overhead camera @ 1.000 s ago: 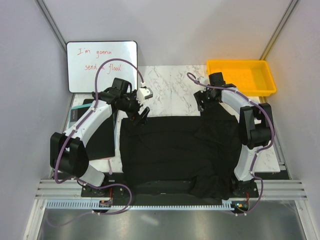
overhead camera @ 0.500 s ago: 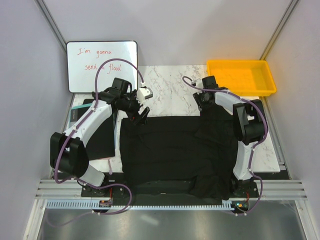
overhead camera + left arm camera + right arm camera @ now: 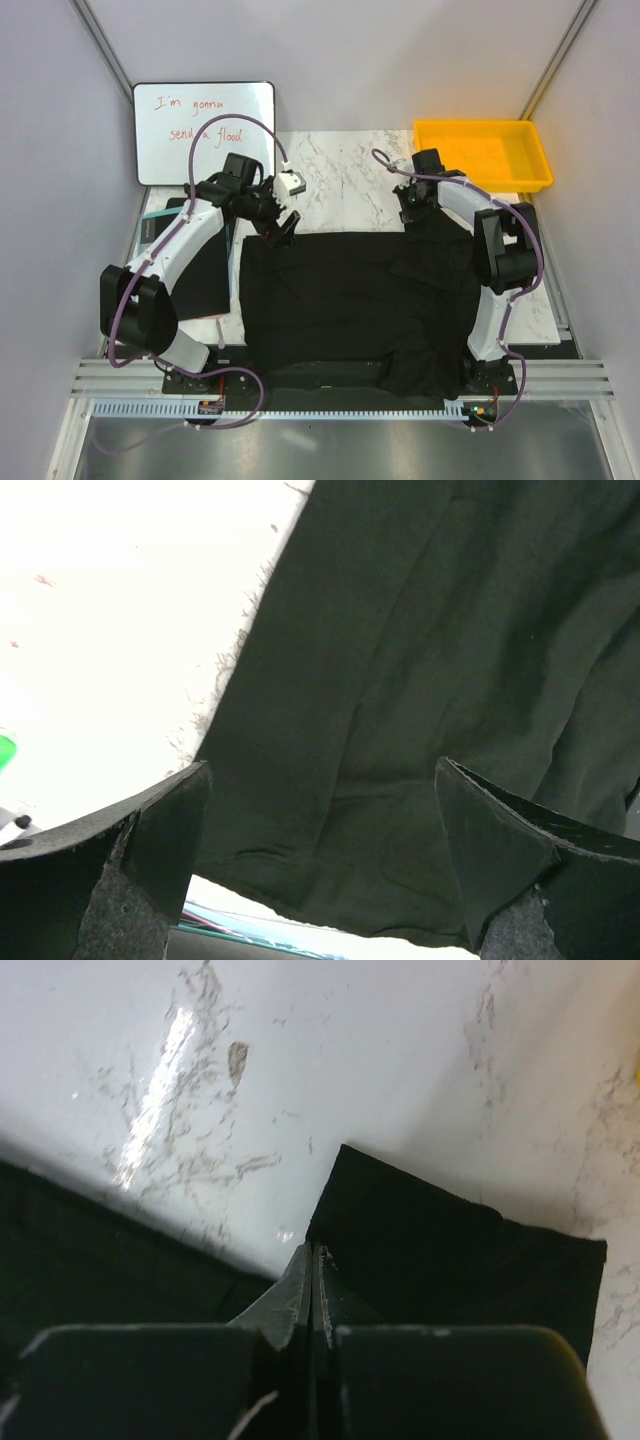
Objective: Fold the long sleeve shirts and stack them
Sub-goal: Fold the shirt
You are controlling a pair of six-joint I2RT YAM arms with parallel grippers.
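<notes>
A black long sleeve shirt (image 3: 350, 300) lies spread flat across the marble table, with a sleeve folded in on its right side. My left gripper (image 3: 283, 228) hovers open well above the shirt's far left corner. In the left wrist view its wide-apart pads (image 3: 170, 830) frame the dark cloth (image 3: 420, 660) with nothing between them. My right gripper (image 3: 412, 208) is at the far right corner. In the right wrist view (image 3: 314, 1252) its fingertips meet on the edge of the sleeve end (image 3: 450, 1260), pinching the cloth.
A whiteboard (image 3: 203, 130) with red writing leans at the back left. A yellow tray (image 3: 480, 126) stands at the back right. A flat black board (image 3: 200, 275) lies left of the shirt. Bare marble (image 3: 345, 180) shows beyond the shirt.
My right gripper has closed from open to shut on the sleeve edge, shifting only slightly. The left arm has barely moved and stays open.
</notes>
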